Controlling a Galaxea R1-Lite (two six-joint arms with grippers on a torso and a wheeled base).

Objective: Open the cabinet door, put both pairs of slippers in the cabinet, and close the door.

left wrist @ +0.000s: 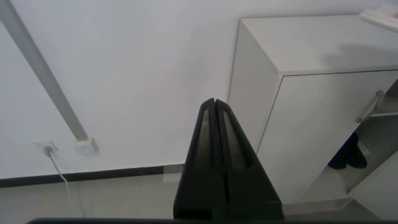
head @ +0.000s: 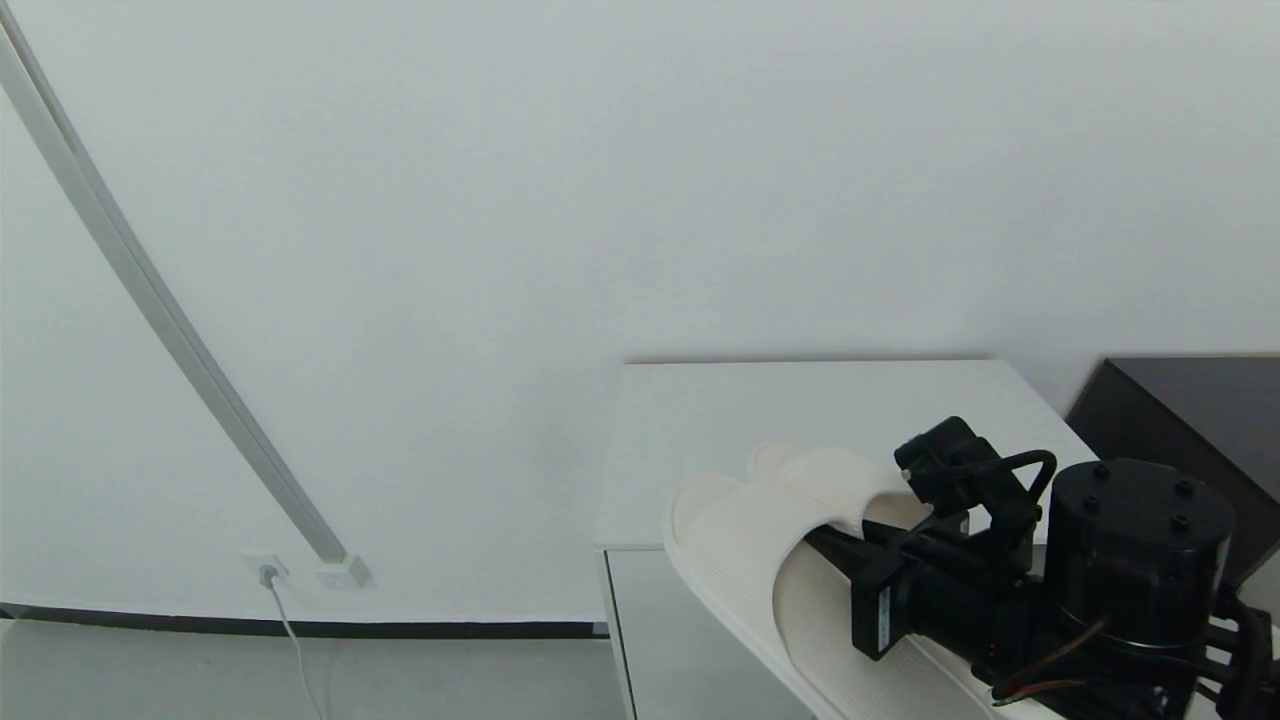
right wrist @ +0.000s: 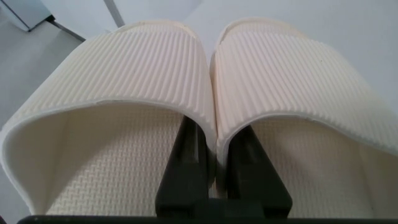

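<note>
My right gripper (head: 835, 545) holds a cream ribbed pair of slippers (head: 760, 540) above the front edge of the white cabinet (head: 800, 410). In the right wrist view one finger (right wrist: 186, 155) sits inside each slipper (right wrist: 124, 93), and the two pinch the inner walls together. My left gripper (left wrist: 214, 102) is shut on nothing, out in front of the wall to the left of the cabinet (left wrist: 311, 50). The cabinet's left door (left wrist: 311, 130) with its metal handle (left wrist: 372, 107) is shut. To its right the inside is open, with a dark pair of slippers (left wrist: 348, 155) on a shelf.
A dark piece of furniture (head: 1190, 400) stands right of the cabinet. A grey cable duct (head: 150, 290) runs down the wall to a socket with a plugged cord (head: 268, 575). The floor left of the cabinet is bare.
</note>
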